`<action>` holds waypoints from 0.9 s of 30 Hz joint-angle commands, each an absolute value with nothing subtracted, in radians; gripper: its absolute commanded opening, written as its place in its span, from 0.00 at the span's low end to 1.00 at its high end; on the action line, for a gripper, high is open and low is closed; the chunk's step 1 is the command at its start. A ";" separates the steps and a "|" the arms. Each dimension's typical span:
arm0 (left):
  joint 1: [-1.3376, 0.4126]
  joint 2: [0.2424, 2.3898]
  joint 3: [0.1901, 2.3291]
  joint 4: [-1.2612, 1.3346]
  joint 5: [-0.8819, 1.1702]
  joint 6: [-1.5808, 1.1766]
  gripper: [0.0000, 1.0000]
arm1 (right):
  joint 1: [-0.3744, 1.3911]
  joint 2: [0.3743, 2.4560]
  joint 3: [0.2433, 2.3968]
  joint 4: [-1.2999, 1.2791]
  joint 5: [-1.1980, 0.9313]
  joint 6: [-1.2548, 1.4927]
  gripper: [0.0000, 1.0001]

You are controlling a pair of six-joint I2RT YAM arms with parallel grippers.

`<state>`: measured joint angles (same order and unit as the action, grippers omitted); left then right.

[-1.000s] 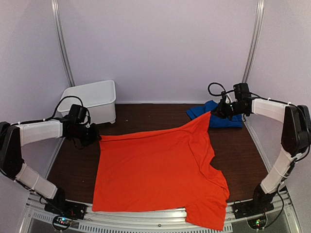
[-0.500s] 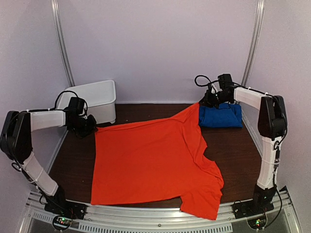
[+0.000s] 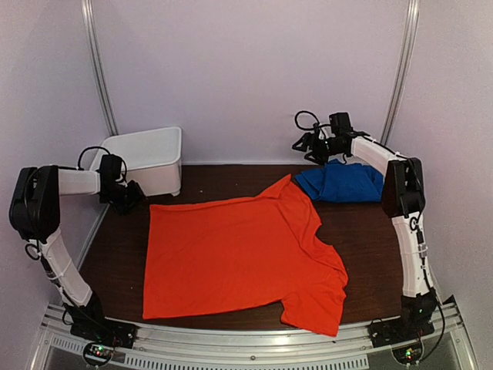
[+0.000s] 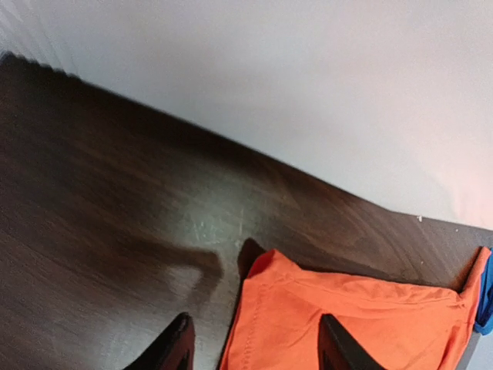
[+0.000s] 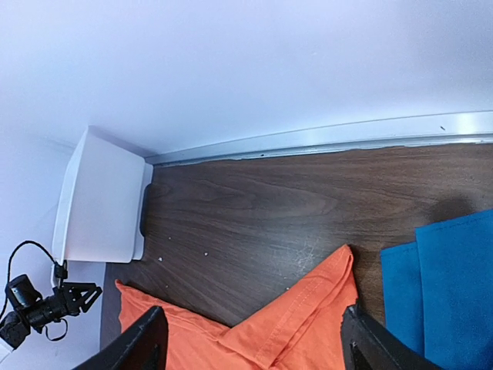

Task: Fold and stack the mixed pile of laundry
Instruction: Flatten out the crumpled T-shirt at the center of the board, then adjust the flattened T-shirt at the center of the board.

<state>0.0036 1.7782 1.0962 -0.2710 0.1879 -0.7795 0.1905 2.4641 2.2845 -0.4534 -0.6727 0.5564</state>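
while it lies spread flat across the middle of the dark wooden table (image 3: 370, 231), the orange-red t-shirt (image 3: 239, 254) has its longer side running left to right. one short sleeve points toward the near right corner, and its tip reaches the table's near edge. the shirt's far right corner comes to a point just beside the royal-blue garment (image 3: 343, 183), which sits folded at the far right of the table; whether the two touch is hard to tell.

there are two garments in all, one white plastic bin (image 3: 150, 154) at the far left, and two arms. the left gripper (image 3: 132, 196) sits at the shirt's far left corner with its jaws apart; in the left wrist view that corner lies on the wood in the gap between them, pinched by neither. the right gripper (image 3: 308, 146) hangs above the shirt's far right corner, jaws wide apart and holding nothing.

the shirt's neckline and second sleeve cannot be made out, and both wrist views cut the garments off at the frame edges.
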 commanded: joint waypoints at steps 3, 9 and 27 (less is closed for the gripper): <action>0.016 1.585 1.064 -0.264 0.222 -0.644 0.72 | 0.201 2.217 2.103 -0.495 -0.750 0.511 0.76; -0.069 1.503 0.942 -0.298 0.287 -0.553 0.65 | 0.286 2.016 1.770 -0.588 -0.747 0.365 0.70; -0.440 1.814 1.250 -0.304 -0.076 -0.062 0.31 | 0.409 2.070 1.636 -0.734 -0.563 0.270 0.40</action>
